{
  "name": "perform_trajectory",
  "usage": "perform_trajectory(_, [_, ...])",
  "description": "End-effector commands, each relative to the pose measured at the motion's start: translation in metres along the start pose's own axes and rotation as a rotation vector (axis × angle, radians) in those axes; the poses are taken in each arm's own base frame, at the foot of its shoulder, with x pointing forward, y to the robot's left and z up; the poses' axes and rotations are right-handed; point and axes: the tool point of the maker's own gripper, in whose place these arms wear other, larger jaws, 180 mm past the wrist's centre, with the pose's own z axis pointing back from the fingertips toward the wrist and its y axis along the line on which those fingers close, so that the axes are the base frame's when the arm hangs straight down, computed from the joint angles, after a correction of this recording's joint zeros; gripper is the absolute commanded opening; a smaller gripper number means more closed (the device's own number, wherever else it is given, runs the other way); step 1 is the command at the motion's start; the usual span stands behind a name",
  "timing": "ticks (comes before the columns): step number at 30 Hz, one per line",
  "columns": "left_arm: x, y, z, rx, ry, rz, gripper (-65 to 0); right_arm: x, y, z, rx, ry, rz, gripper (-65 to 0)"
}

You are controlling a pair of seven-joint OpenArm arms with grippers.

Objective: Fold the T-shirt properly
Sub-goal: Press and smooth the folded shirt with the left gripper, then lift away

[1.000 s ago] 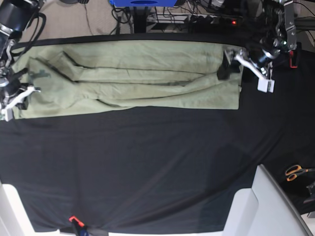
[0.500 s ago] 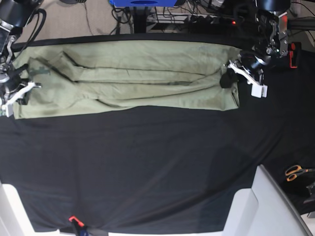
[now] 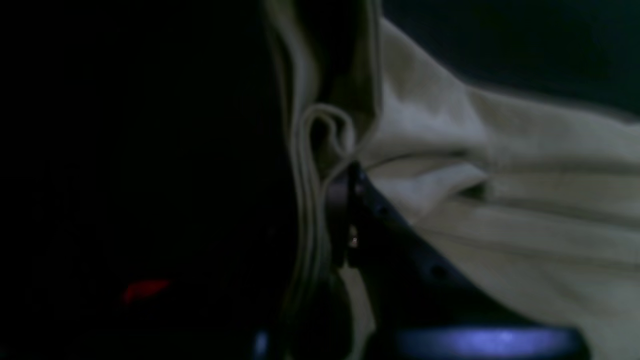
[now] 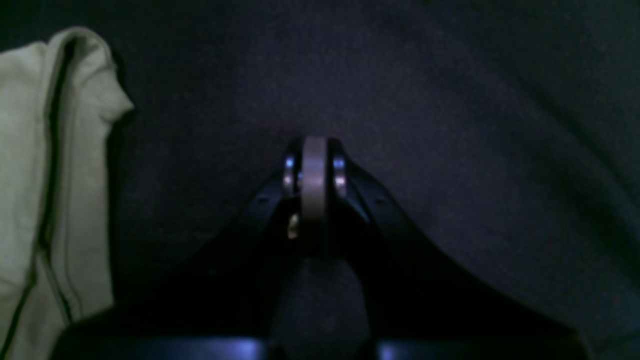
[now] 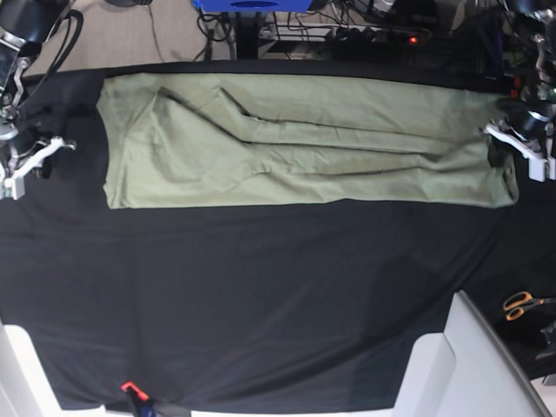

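Observation:
The pale sage-green T-shirt (image 5: 304, 148) lies folded into a long band across the back of the black table cloth (image 5: 261, 295). My left gripper (image 5: 499, 148) is at the band's right end. In the left wrist view it (image 3: 345, 200) is shut on a bunched fold of the T-shirt (image 3: 525, 210). My right gripper (image 5: 30, 161) is on the bare cloth, apart from the band's left end. In the right wrist view it (image 4: 314, 165) is shut and empty, with the T-shirt's edge (image 4: 30, 175) off to the left.
Orange-handled scissors (image 5: 524, 304) lie at the right edge. A white panel (image 5: 460, 365) stands at the front right. An orange clamp (image 5: 130, 388) sits on the front edge. A blue object (image 5: 252, 5) and cables lie behind the table.
The whole T-shirt has slid to the right, pulled by my left gripper, which moved right. My right gripper no longer holds the shirt's left end, which now lies well away from it.

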Motion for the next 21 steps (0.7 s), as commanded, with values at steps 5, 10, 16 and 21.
perform_trajectory(5, [0.009, -0.073, -0.001, 0.019, -0.055, -0.172, -65.0, 0.021, -0.007, 0.002, -0.011, -0.058, 0.01, -64.1])
perform_trajectory(10, [-0.017, -0.158, -0.011, -0.061, -0.003, -0.299, -65.0, 0.032, -0.009, 0.006, -0.02, -0.086, 0.029, -64.1])
perform_trajectory(16, [-0.027, -0.218, -0.014, -0.128, 0.003, -0.302, -65.0, 0.04, -0.01, 0.009, -0.026, -0.105, 0.041, -63.9])
perform_trajectory(21, [-0.034, -0.248, -0.017, -0.162, 0.01, -0.309, -65.0, 0.04, -0.01, 0.009, -0.026, -0.105, 0.041, -63.8])
